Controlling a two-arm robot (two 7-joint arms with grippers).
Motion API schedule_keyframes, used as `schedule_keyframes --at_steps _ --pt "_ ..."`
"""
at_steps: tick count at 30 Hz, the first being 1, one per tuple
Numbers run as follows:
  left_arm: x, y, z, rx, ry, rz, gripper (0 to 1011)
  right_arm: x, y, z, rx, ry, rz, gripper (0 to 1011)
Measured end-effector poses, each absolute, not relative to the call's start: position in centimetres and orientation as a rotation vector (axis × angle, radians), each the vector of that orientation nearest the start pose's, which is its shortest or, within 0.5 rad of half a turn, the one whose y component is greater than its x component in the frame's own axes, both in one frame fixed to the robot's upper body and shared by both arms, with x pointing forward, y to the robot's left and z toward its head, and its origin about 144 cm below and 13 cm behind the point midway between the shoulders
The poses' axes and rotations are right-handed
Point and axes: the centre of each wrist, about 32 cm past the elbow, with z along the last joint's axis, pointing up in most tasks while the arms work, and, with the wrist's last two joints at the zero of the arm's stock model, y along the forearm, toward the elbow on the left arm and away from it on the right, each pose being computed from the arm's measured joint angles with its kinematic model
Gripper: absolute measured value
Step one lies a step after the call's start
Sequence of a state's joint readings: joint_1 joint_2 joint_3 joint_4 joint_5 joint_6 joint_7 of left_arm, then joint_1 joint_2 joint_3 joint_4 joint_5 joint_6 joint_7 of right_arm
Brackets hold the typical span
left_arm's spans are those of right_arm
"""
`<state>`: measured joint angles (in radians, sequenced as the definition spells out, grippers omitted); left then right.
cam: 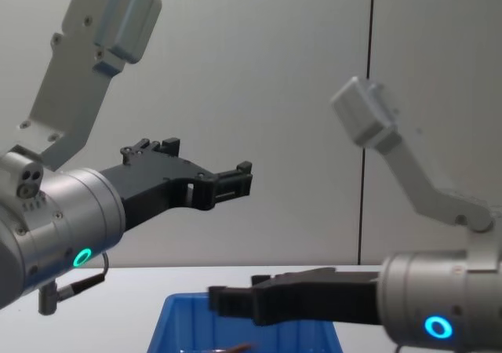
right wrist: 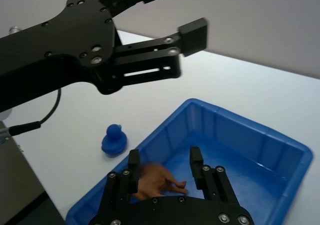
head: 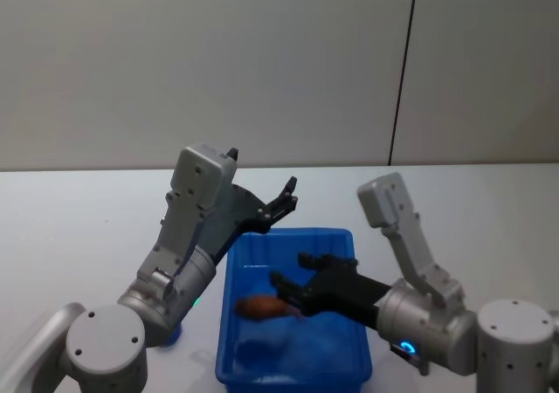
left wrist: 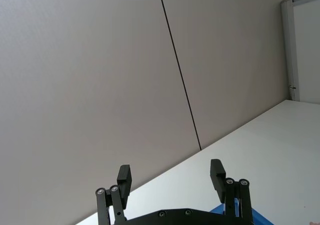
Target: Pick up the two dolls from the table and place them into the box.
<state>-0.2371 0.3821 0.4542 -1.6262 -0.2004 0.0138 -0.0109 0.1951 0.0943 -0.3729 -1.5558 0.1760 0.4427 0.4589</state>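
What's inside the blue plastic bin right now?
An orange-brown doll is in the blue plastic bin, below the open right gripper. The gripper hides part of the floor.

Bright blue box (right wrist: 240,135), orange-brown doll (right wrist: 157,180), blue doll (right wrist: 114,140), white table (right wrist: 250,85).

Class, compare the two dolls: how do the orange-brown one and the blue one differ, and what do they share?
The orange-brown doll is just landing in the box; the blue doll stands on the table beside it. The orange-brown doll is stretched out, the blue doll upright. Both are small toys. The right gripper is open over the box, the left gripper open higher up.
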Motion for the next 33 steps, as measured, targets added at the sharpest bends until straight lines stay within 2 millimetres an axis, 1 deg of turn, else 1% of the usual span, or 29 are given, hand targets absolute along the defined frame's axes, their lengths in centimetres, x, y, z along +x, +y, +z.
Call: schedule_keyframes --at_steps 2,4,5,7,8,9,10,11,13,15,16,19,20,23,24,27,28,32,33 --pt "49.2 19.8 120.4 0.061 -0.268 1.124 1000 49.3 -13.1 118.9 -0.207 0.260 -0.711 627" --pt "49.2 19.8 120.4 0.061 -0.268 1.124 1000 49.4 -12.9 118.9 -0.210 0.267 -0.703 663" --pt "49.2 19.8 120.4 0.061 -0.268 1.124 1000 49.5 -12.6 118.9 -0.212 0.273 -0.695 719" --pt "49.2 19.8 120.4 0.061 -0.268 1.124 1001 49.6 -12.3 119.0 -0.215 0.280 -0.685 785" --pt "49.2 19.8 120.4 0.061 -0.268 1.124 1000 49.7 -12.2 119.0 -0.215 0.281 -0.683 799" --pt "49.2 19.8 120.4 0.061 -0.268 1.124 1000 49.7 -12.2 119.0 -0.216 0.282 -0.682 841" --pt "49.2 19.8 120.4 0.061 -0.268 1.124 1000 49.7 -12.2 119.0 -0.216 0.282 -0.682 852" --pt "49.2 19.8 120.4 0.061 -0.268 1.124 1000 49.7 -12.2 119.0 -0.217 0.283 -0.683 894" --pt "49.2 19.8 120.4 0.061 -0.268 1.124 1001 49.7 -12.4 119.0 -0.217 0.282 -0.686 941" --pt "49.2 19.8 120.4 0.061 -0.268 1.124 1000 49.8 -12.6 119.0 -0.215 0.279 -0.693 967" --pt "49.2 19.8 120.4 0.061 -0.268 1.124 1000 49.8 -13.0 118.9 -0.213 0.276 -0.703 1001" --pt "49.2 19.8 120.4 0.061 -0.268 1.124 1000 49.8 -13.9 118.9 -0.207 0.268 -0.729 1001" --pt "49.2 19.8 120.4 0.061 -0.268 1.124 1000 49.7 -14.5 118.9 -0.203 0.262 -0.745 1001" --pt "49.2 19.8 120.4 0.061 -0.268 1.124 1000 49.7 -15.5 118.9 -0.193 0.250 -0.767 1001" --pt "49.2 19.8 120.4 0.061 -0.268 1.124 1001 49.6 -16.3 118.9 -0.190 0.242 -0.783 1001" --pt "49.2 19.8 120.4 0.061 -0.268 1.124 1000 49.4 -17.3 118.9 -0.180 0.232 -0.804 1001" --pt "49.2 19.8 120.4 0.061 -0.268 1.124 1000 49.3 -18.3 119.0 -0.175 0.223 -0.820 1001" --pt "49.2 19.8 120.4 0.061 -0.268 1.124 1000 48.6 -20.6 119.2 -0.158 0.207 -0.854 1001" --pt "49.2 19.8 120.4 0.061 -0.268 1.124 1000 48.2 -21.6 119.2 -0.153 0.201 -0.868 1001"
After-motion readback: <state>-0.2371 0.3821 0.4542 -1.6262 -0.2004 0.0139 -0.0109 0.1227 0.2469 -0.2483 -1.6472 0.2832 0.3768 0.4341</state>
